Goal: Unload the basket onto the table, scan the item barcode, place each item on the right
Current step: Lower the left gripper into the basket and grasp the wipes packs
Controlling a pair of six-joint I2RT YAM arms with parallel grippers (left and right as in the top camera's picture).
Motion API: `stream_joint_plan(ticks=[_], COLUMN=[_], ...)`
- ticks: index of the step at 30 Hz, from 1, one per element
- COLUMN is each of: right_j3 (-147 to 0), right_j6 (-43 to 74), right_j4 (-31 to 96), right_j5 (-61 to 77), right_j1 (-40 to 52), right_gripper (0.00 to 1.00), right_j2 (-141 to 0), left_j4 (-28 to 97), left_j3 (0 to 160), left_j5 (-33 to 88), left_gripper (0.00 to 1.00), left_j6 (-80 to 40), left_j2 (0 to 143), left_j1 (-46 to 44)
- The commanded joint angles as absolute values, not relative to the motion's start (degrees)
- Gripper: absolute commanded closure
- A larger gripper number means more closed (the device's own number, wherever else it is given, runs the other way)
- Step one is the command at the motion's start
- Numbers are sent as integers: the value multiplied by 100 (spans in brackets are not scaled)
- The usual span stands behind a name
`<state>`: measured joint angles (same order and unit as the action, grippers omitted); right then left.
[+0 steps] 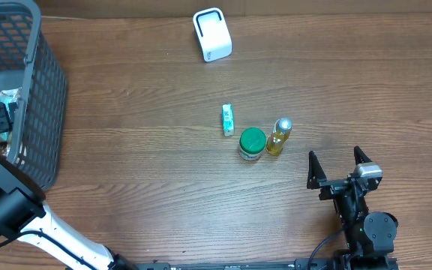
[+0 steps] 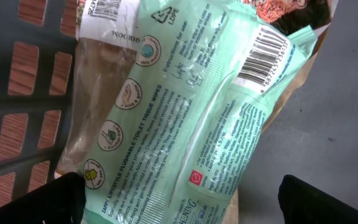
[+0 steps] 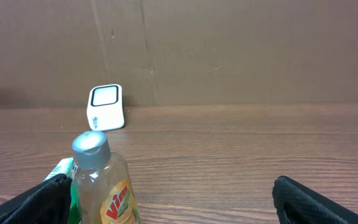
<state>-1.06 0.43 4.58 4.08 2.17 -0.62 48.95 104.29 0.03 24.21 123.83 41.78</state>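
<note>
Wooden table (image 1: 163,195): wipes pack (image 2: 185,124) in basket (image 1: 48,94)

Wooden table (image 1: 163,187), green-lidded jar (image 1: 252,142) standing near its middle, yellow bottle (image 1: 279,136) just right of the jar, small green-and-white carton (image 1: 228,119), possibly toothpaste, just left-behind, white scanner (image 1: 212,34) well behind, grey mesh basket (image 1: 47,97) far left.

The overhead camera looks down at a steep slant on the worktop (image 1: 163,195). The left wrist camera sits very near a wipes packet (image 2: 185,124) inside the basket (image 1: 43,97), while the right wrist camera looks low and level across the worktop, sharing the bottle (image 3: 104,186) and scanner (image 3: 105,107) with the overhead view.
</note>
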Motion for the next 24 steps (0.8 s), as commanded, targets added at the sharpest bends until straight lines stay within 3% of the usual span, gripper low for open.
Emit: stream_joint_plan(ticks=[1, 10, 24], right_j3=[-45, -45, -45], right_j6=[69, 69, 69], right_j4=[443, 443, 443], right_j5=[388, 388, 388], right_j1=[191, 191, 191], right_gripper=[0, 0, 0], right_j2=[-16, -16, -16], left_j4=[4851, 4783, 4462], left_j3=[10490, 10554, 10372], left_j5=[62, -801, -454], left_gripper=[0, 1, 1], left_j6=[2534, 2539, 2574], left_j2=[12536, 12534, 12538], left_j1=[4222, 4027, 4045])
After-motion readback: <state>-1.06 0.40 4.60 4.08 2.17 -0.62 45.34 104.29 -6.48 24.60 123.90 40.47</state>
